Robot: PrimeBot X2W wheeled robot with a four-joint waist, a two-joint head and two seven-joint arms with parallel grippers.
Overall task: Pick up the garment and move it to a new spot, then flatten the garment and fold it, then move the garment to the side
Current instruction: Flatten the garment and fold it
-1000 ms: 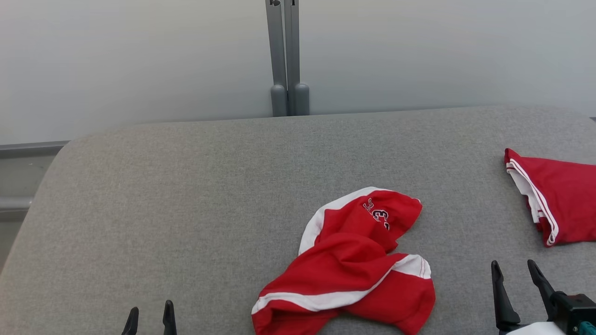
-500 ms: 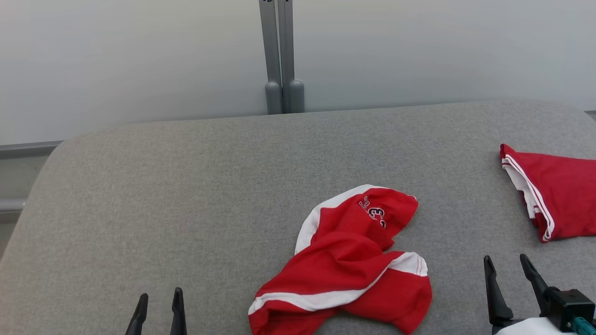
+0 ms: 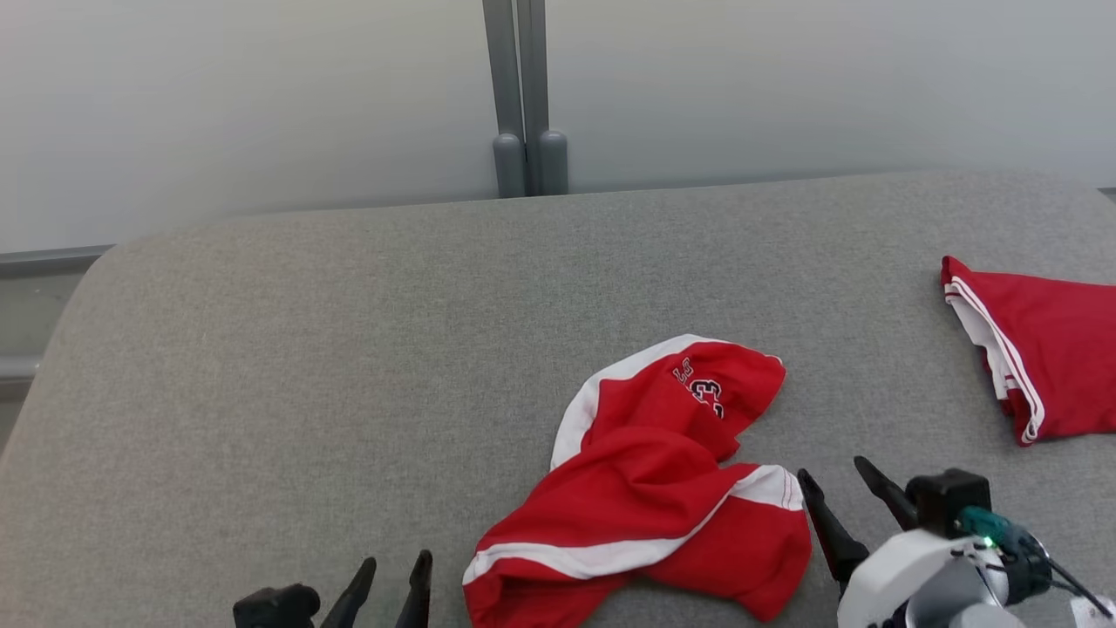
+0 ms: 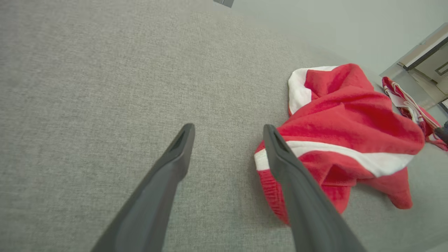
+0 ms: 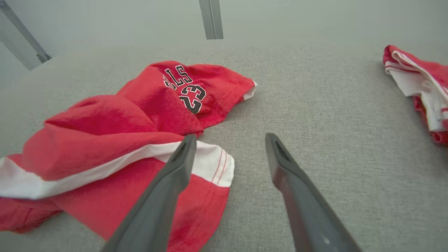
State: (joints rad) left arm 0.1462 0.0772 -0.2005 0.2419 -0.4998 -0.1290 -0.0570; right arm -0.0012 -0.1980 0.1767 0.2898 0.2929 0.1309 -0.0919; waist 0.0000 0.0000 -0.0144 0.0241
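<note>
Near the front edge of the worktop (image 3: 261, 349), right of its middle, the crumpled garment (image 3: 645, 488) is laid, its long axis slanted from front-left to back-right. It is flanked by both grippers, fingers apart and empty: the right gripper (image 3: 830, 468) just beside its right hem, the left gripper (image 3: 398, 560) near its front-left corner. The right is judged nearer.

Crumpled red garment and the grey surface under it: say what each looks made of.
Crumpled red garment: soft matte knit, probably jersey; it drapes in loose folds. Grey surface: matte woven upholstery, by its fine heathered weave and rounded edge.
</note>
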